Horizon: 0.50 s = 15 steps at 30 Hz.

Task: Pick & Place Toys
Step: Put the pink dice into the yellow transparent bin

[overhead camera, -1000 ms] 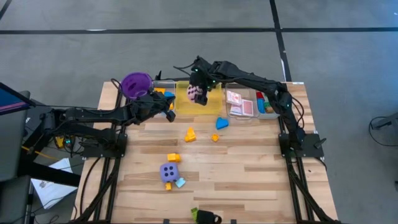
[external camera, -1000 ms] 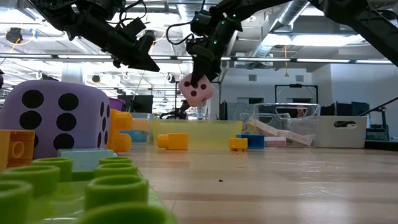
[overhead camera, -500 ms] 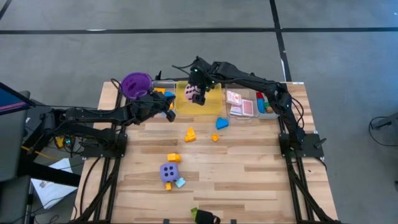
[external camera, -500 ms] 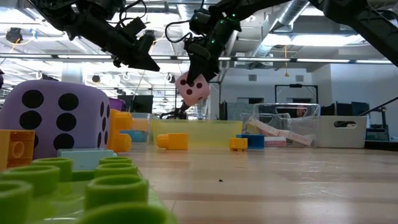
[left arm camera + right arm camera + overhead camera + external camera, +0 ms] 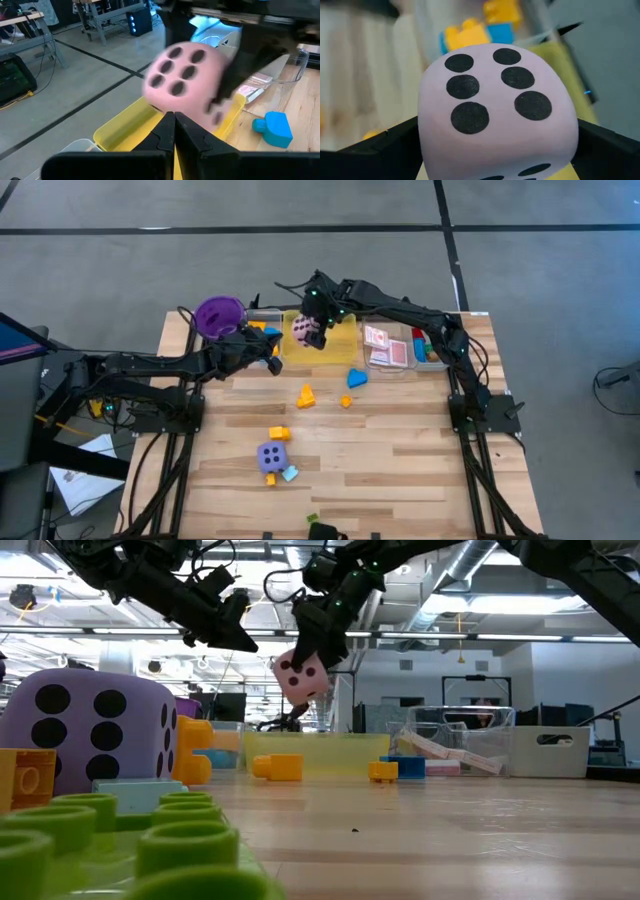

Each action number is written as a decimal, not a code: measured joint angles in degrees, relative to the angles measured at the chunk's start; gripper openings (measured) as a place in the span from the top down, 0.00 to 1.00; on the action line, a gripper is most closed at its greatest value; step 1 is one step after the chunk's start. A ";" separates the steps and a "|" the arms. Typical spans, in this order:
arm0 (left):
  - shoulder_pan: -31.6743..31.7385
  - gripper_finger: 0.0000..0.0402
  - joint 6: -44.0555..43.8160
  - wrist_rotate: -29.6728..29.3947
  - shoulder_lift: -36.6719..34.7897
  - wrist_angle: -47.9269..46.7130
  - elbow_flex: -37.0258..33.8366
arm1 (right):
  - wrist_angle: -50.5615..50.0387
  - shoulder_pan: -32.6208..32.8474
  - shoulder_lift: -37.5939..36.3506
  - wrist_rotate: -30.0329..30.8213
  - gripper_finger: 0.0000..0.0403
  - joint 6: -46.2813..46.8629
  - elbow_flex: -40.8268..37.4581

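Observation:
My right gripper [image 5: 308, 330] holds a pink die with black dots [image 5: 302, 330], which hangs in the air over the yellow tray [image 5: 340, 346] at the table's far edge. The die fills the right wrist view [image 5: 495, 110]. My left gripper [image 5: 274, 360] hovers shut and holds nothing, just left of the yellow tray; its wrist view shows the shut fingers [image 5: 172, 127] pointing at the die [image 5: 187, 82]. A purple die [image 5: 272, 457], a blue block [image 5: 357, 378] and orange and yellow blocks [image 5: 306, 395] lie on the table. My right gripper pinches the pink die by two opposite faces, one dark finger [image 5: 380, 150] on each side [image 5: 427, 135], jaws set wide. The fingers slant down from the table's far right. The die hangs tilted and lifted clear [image 5: 300, 677] above the yellow tray.
A purple cup [image 5: 220, 315] and a clear tray with blocks [image 5: 262, 328] stand at the far left. A clear tray with pink cards [image 5: 390, 346] stands right of the yellow one. A light blue block [image 5: 291, 473] lies by the purple die, and a green block [image 5: 150, 840] near the front edge.
My right gripper has tipped and rolled a little, swinging the pink die slightly toward the table's left and up. The die remains held over the yellow tray, now turned somewhat.

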 joint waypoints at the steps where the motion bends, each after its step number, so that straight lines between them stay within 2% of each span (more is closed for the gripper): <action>1: 0.00 1.00 0.02 0.01 0.00 0.00 0.00 | -1.27 -0.06 0.00 -1.55 0.01 -0.93 0.00; 3: 0.00 1.00 0.04 0.00 0.00 0.00 0.00 | -3.33 -0.03 0.00 -3.95 0.01 -1.29 0.00; 6: 0.00 1.00 0.04 0.00 0.00 -0.02 0.00 | -5.63 0.28 0.01 -4.00 0.01 -1.31 0.00; 15: 0.00 1.00 0.06 0.00 0.00 -0.02 0.00 | -6.25 2.49 0.02 6.31 0.01 -7.61 0.00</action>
